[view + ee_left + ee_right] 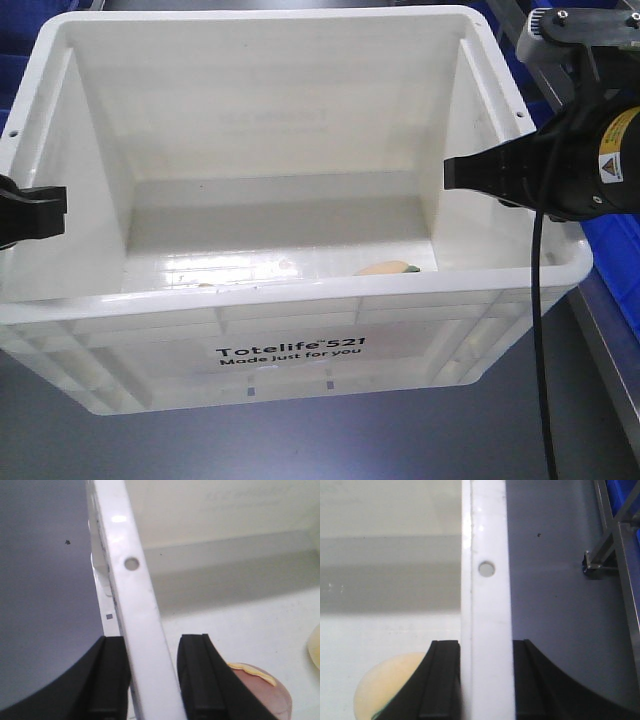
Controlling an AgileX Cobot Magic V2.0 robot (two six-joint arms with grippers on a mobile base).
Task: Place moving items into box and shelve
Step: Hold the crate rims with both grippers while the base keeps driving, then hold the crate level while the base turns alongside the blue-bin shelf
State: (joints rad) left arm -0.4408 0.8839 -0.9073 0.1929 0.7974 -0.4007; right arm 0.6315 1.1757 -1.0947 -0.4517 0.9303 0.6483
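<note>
At box (290, 350) side rims, gripped firmly by left gripper (152, 652) and right gripper (485, 655); inside, near wall, yellow lump (385, 685), apparently pinkish lump (260, 692).

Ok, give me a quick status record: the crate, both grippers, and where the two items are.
box: white crate, open top, label side facing front camera
left gripper: shut on crate's left rim, one finger inside, one outside
right gripper: shut on right rim, same way
yellow-tan item: inside on crate floor, by right gripper's inner finger
greyish-pink item: inside on floor, by left gripper's inner finger
lifted: cannot tell
</note>
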